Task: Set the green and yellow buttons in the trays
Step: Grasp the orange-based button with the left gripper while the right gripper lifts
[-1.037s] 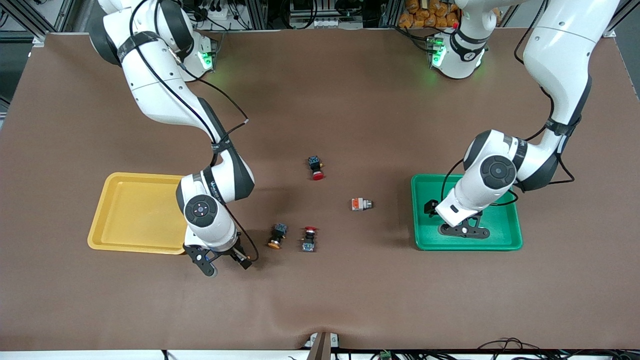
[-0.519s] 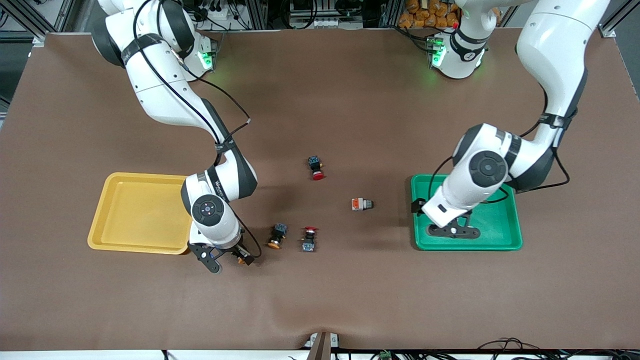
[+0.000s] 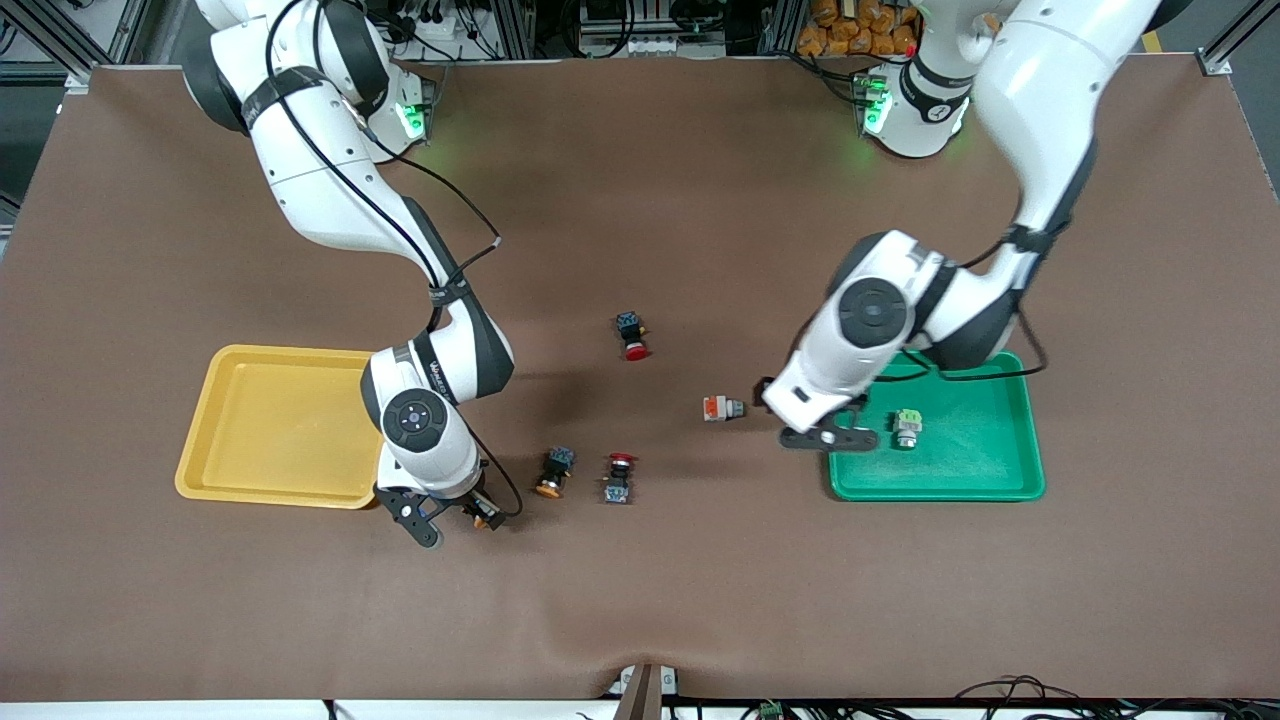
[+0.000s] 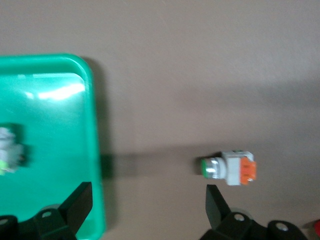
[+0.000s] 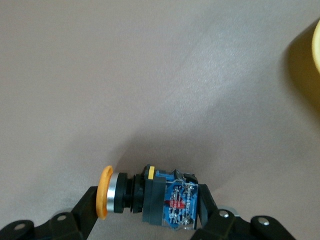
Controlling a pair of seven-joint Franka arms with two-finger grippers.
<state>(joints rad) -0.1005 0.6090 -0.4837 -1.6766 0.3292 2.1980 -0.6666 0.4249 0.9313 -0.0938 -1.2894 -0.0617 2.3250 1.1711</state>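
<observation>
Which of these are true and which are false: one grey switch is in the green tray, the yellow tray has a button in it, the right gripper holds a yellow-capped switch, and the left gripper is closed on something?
1. One grey switch lies in the green tray. True.
2. The yellow tray holds a button. False: nothing shows in it.
3. The right gripper holds a yellow-capped switch. False: it is still closing around it.
4. The left gripper is closed on something. False: it is open and empty, over the tray's rim and the table, with the orange-ended grey switch lying on the table near it.
</observation>
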